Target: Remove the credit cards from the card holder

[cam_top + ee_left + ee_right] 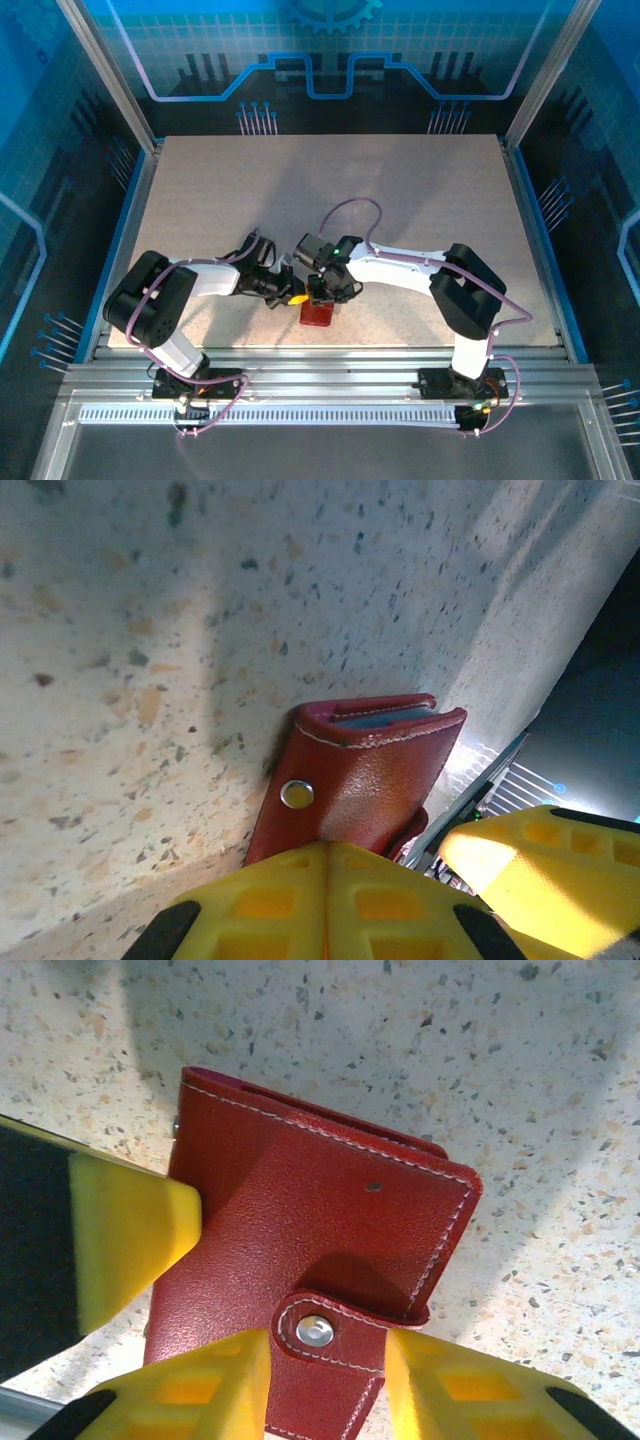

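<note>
The dark-red card holder (317,314) lies closed on the table near the front edge, between both grippers. In the left wrist view its mouth (380,720) faces away, and a thin blue-grey edge of the credit cards (385,718) shows inside. My left gripper (327,848) is shut, its tips pressed against the holder's cover (370,780) beside a snap stud (297,794). My right gripper (328,1345) comes from above, its fingers parted on both sides of the holder's snap tab (335,1328). The left gripper's yellow finger (130,1235) touches the holder's left edge.
The speckled table (400,200) stretches bare behind the holder. The metal front rail (330,375) runs just beyond the holder's near side. Both arms (400,270) meet close together over the holder, and the right gripper's yellow finger (545,870) is next to the left one.
</note>
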You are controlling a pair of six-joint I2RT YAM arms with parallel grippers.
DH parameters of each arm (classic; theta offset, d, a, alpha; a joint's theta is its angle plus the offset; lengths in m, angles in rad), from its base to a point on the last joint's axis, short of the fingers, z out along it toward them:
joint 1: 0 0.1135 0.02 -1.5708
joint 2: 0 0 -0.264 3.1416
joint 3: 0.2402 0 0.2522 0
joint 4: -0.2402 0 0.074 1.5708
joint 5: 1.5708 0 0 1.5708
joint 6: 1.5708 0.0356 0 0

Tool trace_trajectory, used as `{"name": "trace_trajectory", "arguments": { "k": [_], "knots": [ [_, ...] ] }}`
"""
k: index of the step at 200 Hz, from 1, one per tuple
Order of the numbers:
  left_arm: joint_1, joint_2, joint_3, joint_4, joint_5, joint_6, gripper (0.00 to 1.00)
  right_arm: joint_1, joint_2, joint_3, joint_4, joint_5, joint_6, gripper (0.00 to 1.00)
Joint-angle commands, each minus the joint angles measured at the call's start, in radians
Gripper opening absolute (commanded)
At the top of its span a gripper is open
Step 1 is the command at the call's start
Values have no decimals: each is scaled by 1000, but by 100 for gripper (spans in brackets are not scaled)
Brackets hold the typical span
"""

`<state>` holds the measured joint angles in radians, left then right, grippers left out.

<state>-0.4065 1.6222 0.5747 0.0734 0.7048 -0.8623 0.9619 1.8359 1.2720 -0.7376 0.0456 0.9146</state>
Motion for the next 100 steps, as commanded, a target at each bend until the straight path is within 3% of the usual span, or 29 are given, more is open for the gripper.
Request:
{"name": "trace_trajectory", "arguments": {
  "k": [1, 100],
  "knots": [
    [2, 25, -36, -38, -8, -23, 7, 16, 24, 33, -34, 19, 24, 36],
    [16, 55, -70, 14, 13, -40, 7, 41, 89, 66, -26, 19, 59, 41]
  ]
}}
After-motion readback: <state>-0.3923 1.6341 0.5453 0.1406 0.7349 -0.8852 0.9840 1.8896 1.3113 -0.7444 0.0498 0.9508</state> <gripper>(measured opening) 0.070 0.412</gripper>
